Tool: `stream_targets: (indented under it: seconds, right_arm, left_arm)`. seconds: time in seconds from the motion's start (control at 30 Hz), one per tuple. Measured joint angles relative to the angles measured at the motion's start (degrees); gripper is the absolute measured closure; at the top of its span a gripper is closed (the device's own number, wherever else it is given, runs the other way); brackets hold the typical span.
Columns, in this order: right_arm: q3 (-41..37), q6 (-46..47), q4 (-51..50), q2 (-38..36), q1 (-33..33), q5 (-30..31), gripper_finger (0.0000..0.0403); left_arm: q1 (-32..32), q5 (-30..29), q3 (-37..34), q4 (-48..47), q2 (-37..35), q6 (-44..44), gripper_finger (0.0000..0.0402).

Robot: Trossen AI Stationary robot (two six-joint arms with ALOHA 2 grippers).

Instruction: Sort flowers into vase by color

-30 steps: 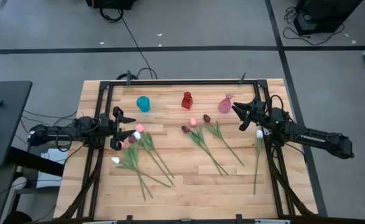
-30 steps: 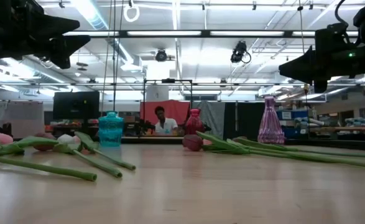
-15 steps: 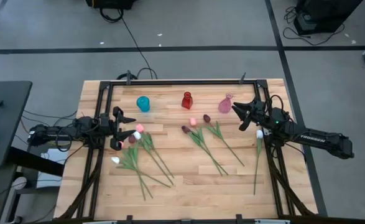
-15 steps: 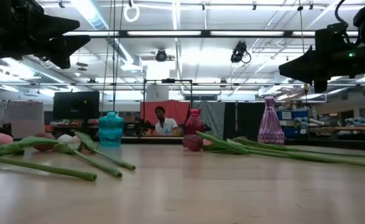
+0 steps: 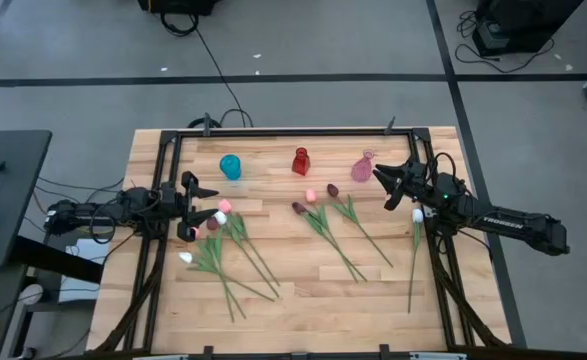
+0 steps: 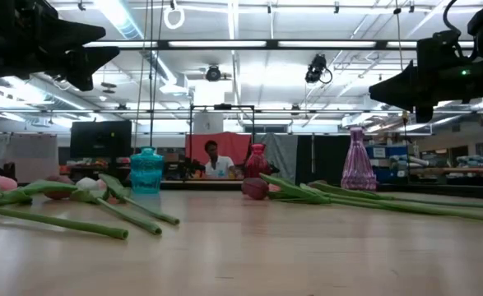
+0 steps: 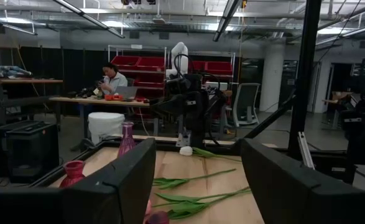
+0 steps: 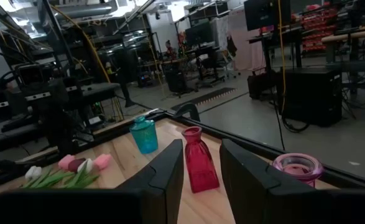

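Observation:
Several artificial tulips lie flat on the wooden table. A left bunch (image 5: 223, 250) has pink, white and maroon heads. A middle group (image 5: 328, 225) has maroon and pink heads. One white tulip (image 5: 415, 255) lies at the right. A blue vase (image 5: 231, 167), a red vase (image 5: 301, 161) and a pink vase (image 5: 362, 167) stand in a row at the far side. My left gripper (image 5: 193, 208) is open and empty above the left bunch's heads. My right gripper (image 5: 384, 188) is open and empty, just right of the pink vase. Both hang well above the table in the low view.
A black frame (image 5: 293, 131) runs along the table's far and side edges. Bare wood (image 5: 303, 300) lies between the flower groups and along the near edge. A person (image 6: 216, 161) sits in the room beyond the table.

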Motion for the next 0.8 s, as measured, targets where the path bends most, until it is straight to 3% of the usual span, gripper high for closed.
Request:
stream_targets:
  seconds: [0.37, 0.57, 0.8]
  right_arm:
    - [0.0, 0.0, 0.0, 0.0, 0.0, 0.0, 0.0286]
    - [0.0, 0.0, 0.1, 0.0, 0.0, 0.0, 0.0286]
    - [0.0, 1.6, 7.1, 0.0, 0.0, 0.0, 0.0286]
  left_arm:
    - [0.0, 0.0, 0.0, 0.0, 0.0, 0.0, 0.0158]
    - [0.0, 0.0, 0.0, 0.9, 0.0, -6.0, 0.0158]
    - [0.0, -1.4, 0.0, 8.1, 0.0, -0.6, 0.0158]
